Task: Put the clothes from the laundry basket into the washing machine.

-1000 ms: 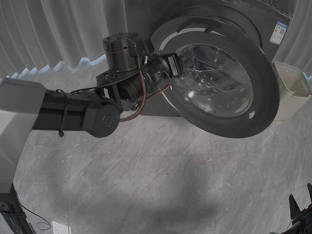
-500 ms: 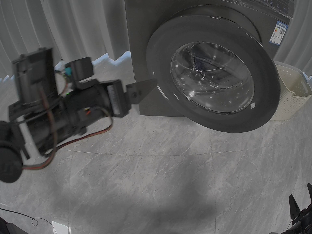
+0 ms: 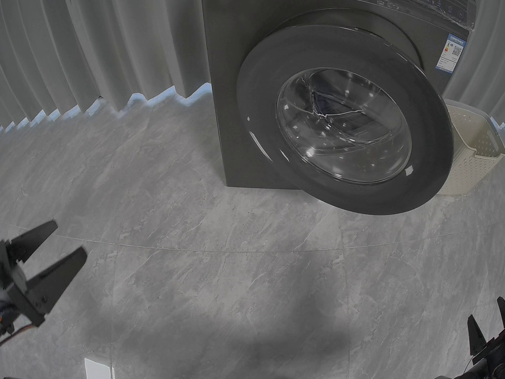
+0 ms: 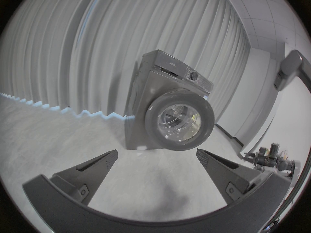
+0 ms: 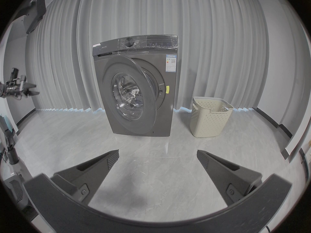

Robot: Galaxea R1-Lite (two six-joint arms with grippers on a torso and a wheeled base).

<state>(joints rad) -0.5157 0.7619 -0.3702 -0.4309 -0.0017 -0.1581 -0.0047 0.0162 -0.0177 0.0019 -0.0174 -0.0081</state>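
Observation:
The dark grey washing machine (image 3: 252, 38) stands ahead with its round glass door (image 3: 344, 125) swung partly open. To its right sits the cream laundry basket (image 3: 473, 148), also the basket (image 5: 210, 115) in the right wrist view; no clothes show in it. My left gripper (image 3: 66, 240) is open and empty, low at the far left, well away from the machine (image 4: 171, 114). My right gripper (image 5: 157, 154) is open and empty, its fingertips (image 3: 476, 330) at the bottom right corner of the head view.
Grey pleated curtains (image 3: 105, 32) hang behind the machine and along the left. Marble-look floor tiles (image 3: 252, 290) spread wide between me and the machine. A white wall with a dark skirting (image 5: 275, 123) runs on the right.
My left arm has pulled back from the door's left edge, up and leftward to the frame's edge. The door swung a little further toward shut between the first two frames, then stayed.

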